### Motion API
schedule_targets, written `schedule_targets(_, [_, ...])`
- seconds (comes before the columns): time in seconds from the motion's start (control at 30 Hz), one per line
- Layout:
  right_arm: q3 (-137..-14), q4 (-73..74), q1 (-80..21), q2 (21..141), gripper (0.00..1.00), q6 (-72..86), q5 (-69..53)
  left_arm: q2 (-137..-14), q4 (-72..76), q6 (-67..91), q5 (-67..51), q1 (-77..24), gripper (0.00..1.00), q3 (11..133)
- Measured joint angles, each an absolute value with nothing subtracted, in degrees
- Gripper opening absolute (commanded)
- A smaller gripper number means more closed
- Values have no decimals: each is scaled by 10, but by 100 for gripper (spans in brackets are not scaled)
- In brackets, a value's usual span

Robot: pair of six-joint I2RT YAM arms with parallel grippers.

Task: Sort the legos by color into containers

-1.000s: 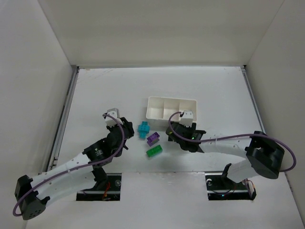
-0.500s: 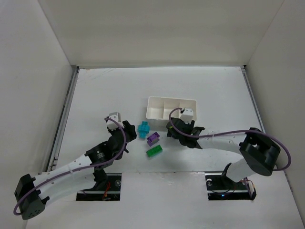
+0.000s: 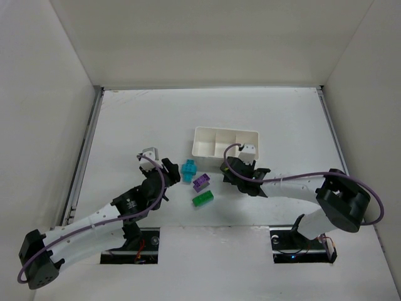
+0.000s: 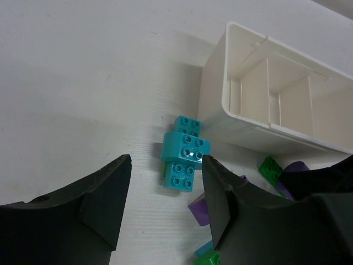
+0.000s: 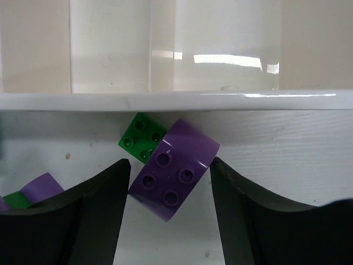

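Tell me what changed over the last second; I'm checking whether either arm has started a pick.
The left tool moved right toward the cyan brick and opened. The right tool edged toward the tray, its jaws narrowing around a purple brick by the tray. Everything else stayed put.

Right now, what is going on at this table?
The job is colour sorting into a white tray. The right gripper straddles a tilted purple brick beside the tray's near wall; whether it grips cannot be told. The left gripper is open, aimed at a cyan brick on the table. No brick shows in the tray.
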State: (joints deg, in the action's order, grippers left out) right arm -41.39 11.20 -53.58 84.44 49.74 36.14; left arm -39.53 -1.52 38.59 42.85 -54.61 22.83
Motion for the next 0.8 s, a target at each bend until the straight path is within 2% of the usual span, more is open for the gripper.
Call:
schedule_targets(0.2, [-412, 112, -536, 844, 45, 475, 362, -376, -15, 386, 429, -546, 52, 228])
schedule_targets(0.27, [-412, 111, -537, 843, 42, 463, 362, -375, -15, 386, 429, -546, 52, 228])
schedule_targets(0.33, [-407, 108, -538, 840, 44, 454, 363, -375, -15, 386, 429, -549, 52, 228])
schedule_targets(0.37, [-403, 104, -539, 837, 51, 452, 365, -375, -15, 386, 429, -551, 52, 228])
schedule_targets(0.4, [-399, 100, -540, 834, 62, 450, 365, -375, -15, 386, 428, -552, 52, 228])
schedule_targets(0.43, [-394, 96, -540, 832, 66, 449, 365, -375, -15, 386, 428, -555, 52, 228])
schedule_targets(0.47, [-388, 93, -541, 831, 65, 447, 366, -375, -15, 386, 427, -556, 52, 228])
schedule_targets(0.53, [-380, 90, -541, 831, 57, 441, 366, -376, -15, 386, 426, -562, 51, 228])
schedule_targets(0.6, [-376, 85, -541, 831, 48, 437, 367, -377, -15, 386, 424, -570, 46, 228])
schedule_targets(0.67, [-374, 77, -541, 831, 46, 435, 369, -376, -16, 384, 422, -579, 41, 229])
schedule_targets(0.73, [-374, 67, -541, 829, 50, 432, 373, -369, -16, 382, 420, -589, 36, 229])
schedule_targets(0.8, [-374, 60, -542, 820, 67, 429, 378, -355, -15, 380, 417, -595, 32, 229])
